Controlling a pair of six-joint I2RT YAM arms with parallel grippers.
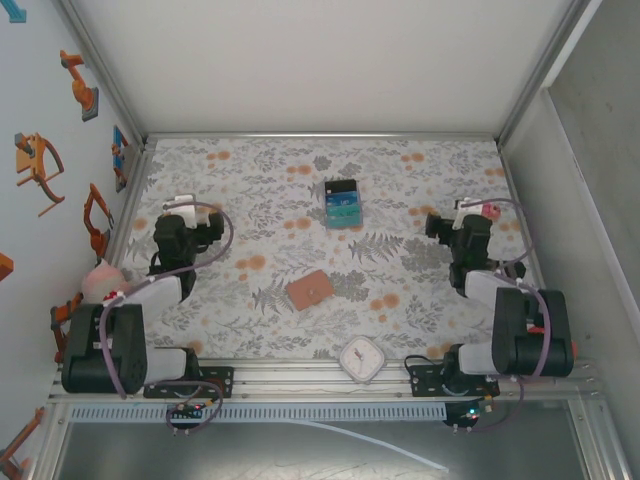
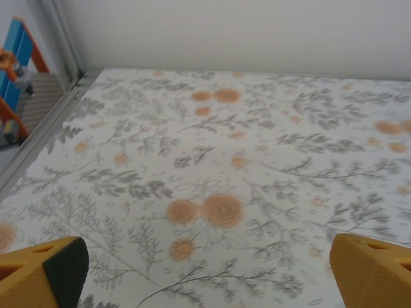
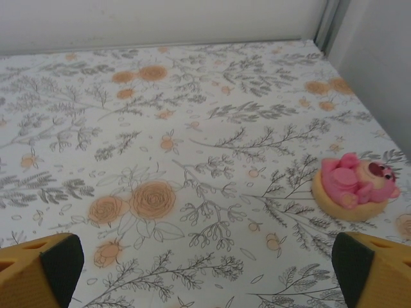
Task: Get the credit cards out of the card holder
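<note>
Your left claw (image 1: 186,212): jaws wide, empty. Card holder (image 1: 310,290): closed, right of it and nearer the bases, well apart. Your right claw (image 1: 470,215): wide, empty. Credit cards (image 1: 343,203): stacked well to its left; print too small to read.

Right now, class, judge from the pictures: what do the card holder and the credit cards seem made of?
The card holder looks like matte terracotta leather or an imitation: dull, no glare. The credit cards look like thin plastic, probably: flat, straight-edged, solid black, blue and teal.
</note>
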